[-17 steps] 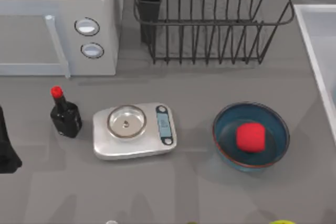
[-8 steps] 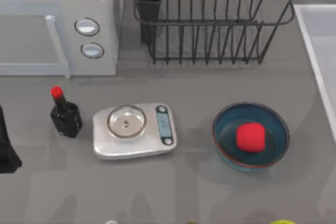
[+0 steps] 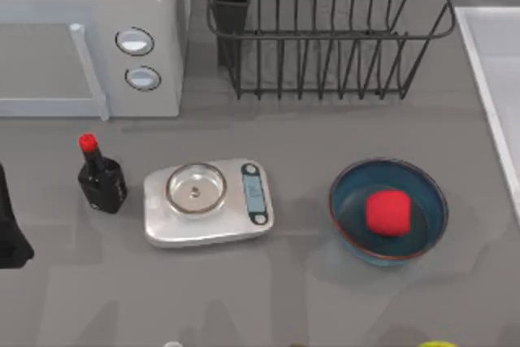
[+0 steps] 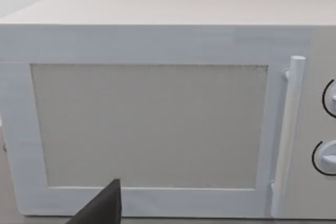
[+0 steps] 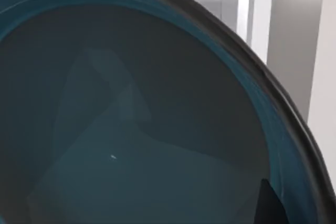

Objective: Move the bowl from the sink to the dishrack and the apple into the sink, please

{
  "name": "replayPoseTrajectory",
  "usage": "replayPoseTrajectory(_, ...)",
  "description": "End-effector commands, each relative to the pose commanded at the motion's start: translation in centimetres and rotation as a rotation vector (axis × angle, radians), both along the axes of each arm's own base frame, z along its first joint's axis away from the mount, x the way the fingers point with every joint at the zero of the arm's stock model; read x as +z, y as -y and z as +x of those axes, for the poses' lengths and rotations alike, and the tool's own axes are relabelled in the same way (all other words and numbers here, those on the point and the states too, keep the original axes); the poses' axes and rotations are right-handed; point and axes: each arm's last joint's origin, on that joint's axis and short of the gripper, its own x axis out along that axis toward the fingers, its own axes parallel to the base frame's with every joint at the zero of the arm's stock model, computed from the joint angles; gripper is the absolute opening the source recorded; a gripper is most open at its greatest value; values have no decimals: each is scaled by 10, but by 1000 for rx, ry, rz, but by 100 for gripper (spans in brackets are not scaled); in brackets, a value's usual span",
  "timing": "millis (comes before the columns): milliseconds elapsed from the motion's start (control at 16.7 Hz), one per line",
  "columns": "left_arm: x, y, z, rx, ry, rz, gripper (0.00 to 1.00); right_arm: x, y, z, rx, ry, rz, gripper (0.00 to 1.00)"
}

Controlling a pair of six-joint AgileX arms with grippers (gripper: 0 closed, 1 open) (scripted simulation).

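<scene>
left arm (image 3: 10, 229) matte black, angular, unmarked

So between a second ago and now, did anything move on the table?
Nothing. The sauce bottle hasn't moved. The apple lies in the bowl on the table, the scale, microwave and dishrack are where they were. The left arm stays at the table's left edge.
</scene>
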Motion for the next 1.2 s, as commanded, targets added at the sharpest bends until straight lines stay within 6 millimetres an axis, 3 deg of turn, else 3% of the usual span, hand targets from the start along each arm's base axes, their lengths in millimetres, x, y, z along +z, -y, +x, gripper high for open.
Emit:
replayPoseTrajectory(240,0,0,0,0,0,0,100,42,-24,-75,-2,2,2,0)
replayPoseTrajectory(360,0,0,0,0,0,0,100,51,-33,-95,-2,1,6,0)
replayPoseTrajectory(480,0,0,0,0,0,0,100,53,-37,-103,-2,1,8,0)
replayPoseTrajectory(900,0,0,0,0,0,0,100,54,-39,-93,9,10,-23,0)
replayPoseTrajectory(1080,0,0,0,0,0,0,100,55,-54,-60,50,52,-129,0)
replayPoseTrajectory(1200,0,0,0,0,0,0,100,56,-77,-28,100,116,-225,0)
